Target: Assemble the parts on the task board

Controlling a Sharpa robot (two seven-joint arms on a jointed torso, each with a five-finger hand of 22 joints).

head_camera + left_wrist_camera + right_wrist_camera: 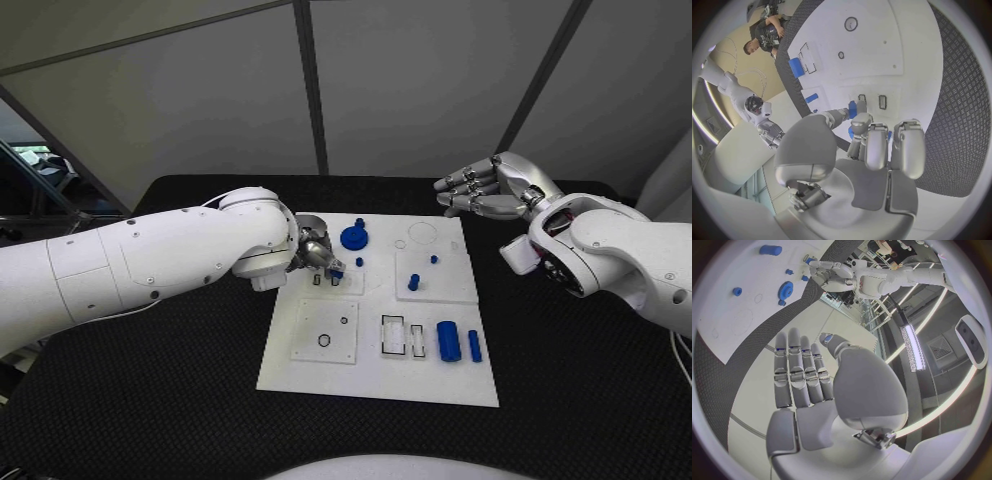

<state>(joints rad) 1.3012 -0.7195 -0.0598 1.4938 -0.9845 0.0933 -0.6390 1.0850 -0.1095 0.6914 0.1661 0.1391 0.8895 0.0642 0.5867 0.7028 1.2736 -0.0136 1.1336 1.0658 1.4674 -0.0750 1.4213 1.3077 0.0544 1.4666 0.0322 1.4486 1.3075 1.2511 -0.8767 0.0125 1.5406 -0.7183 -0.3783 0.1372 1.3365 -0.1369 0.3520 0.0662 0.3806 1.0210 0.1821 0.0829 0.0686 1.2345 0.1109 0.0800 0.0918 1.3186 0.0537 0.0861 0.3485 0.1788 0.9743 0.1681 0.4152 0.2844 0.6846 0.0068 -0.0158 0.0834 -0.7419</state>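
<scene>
White task board (378, 375) on black table (144, 400); left robot hand (317, 258) pinching blue part (335, 274); right robot hand (488, 187) empty, fingers apart.

The board (378, 380) is white with thin black outlines of slots drawn on it, and the parts, among them a gear (353, 238) and a cylinder (449, 341), are blue. It lies on a black table (130, 400) with a fine diamond texture. Both hands, left (315, 255) and right (488, 187), are silver on white arms.
</scene>
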